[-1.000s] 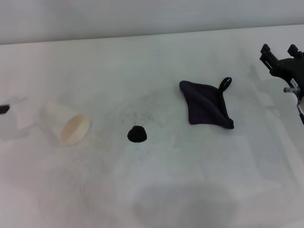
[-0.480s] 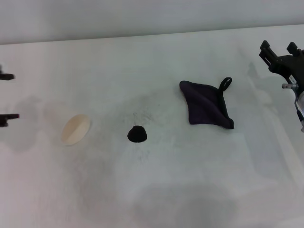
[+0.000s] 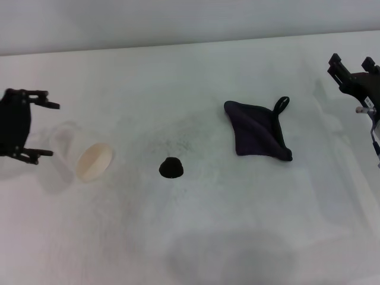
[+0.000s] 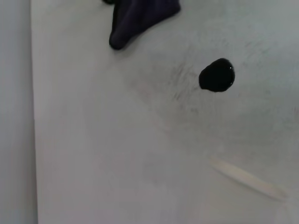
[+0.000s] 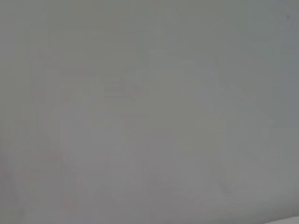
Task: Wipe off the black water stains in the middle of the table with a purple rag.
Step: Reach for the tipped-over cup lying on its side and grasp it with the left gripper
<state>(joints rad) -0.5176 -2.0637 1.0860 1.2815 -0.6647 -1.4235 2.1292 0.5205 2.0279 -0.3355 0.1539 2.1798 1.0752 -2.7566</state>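
The black water stain [image 3: 171,168] is a small round blob in the middle of the white table [image 3: 196,237], with faint grey specks around it. The left wrist view shows that stain [image 4: 216,75] too. To its right and a little farther back lies the dark purple rag [image 3: 256,129], crumpled flat, its loop [image 3: 282,104] pointing away. One corner of the rag [image 4: 140,18] shows in the left wrist view. My left gripper [image 3: 48,129] hovers open at the far left, away from both. Well to the right of the rag, at the table's right edge, my right gripper [image 3: 351,64] is open and holds nothing.
A translucent cup [image 3: 83,154] lies on its side just in front of the left gripper's fingers, its cream mouth facing the stain. A thin cream streak [image 4: 247,176] shows in the left wrist view. The right wrist view shows only plain grey surface.
My left gripper has come in from the left edge toward the tipped cup, fingers spread. The right gripper has barely shifted. Stain and rag have not moved.
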